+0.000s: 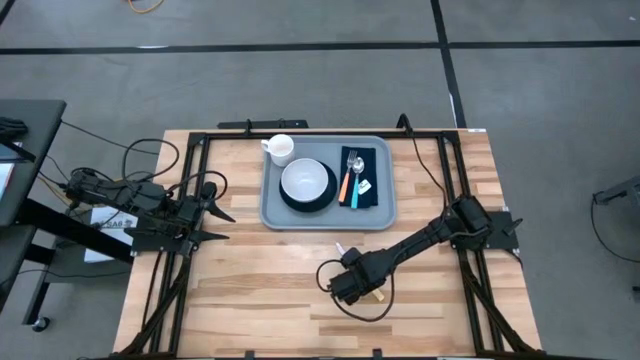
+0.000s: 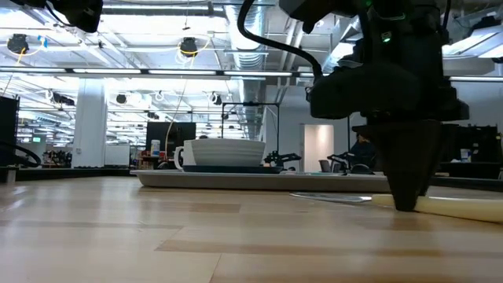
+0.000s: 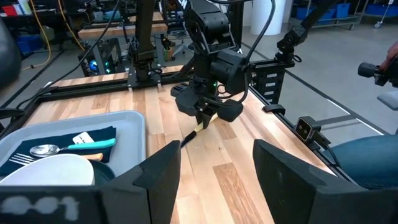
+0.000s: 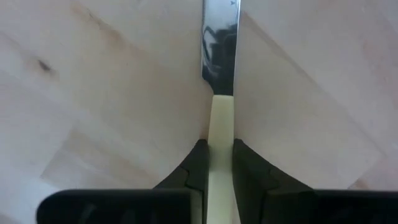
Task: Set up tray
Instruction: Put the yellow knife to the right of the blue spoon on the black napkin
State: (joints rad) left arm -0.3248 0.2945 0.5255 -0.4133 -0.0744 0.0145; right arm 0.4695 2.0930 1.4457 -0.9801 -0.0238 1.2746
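The light grey-blue tray [image 1: 268, 215] lies at the table's far middle. It carries a white cup [image 1: 281, 149], a white bowl [image 1: 307, 182] on a dark plate, and a navy napkin [image 1: 362, 179] with a fork and a spoon on it. A knife [image 1: 341, 249] with a cream handle and a steel blade lies flat on the wood, nearer than the tray. My right gripper [image 1: 352, 283] stands over it, pointing down and shut on its handle. My left gripper [image 1: 222, 226] waits open at the table's left side, touching nothing. My right gripper pinches the knife's cream handle [image 4: 221, 134] between its two fingers [image 4: 200, 165], close to where the blade [image 4: 219, 43] begins. The fingers come from above, pointing down, and lie across the knife. The knife lies flat on the table [image 2: 330, 198].
Bare wood stretches between the tray's near rim [image 3: 134, 124] and the knife. Dark frame rails [image 1: 190, 180] run along the table's left and right sides. A cable [image 1: 385, 305] loops beside my right gripper. Past the table's left edge stands a dark bench.
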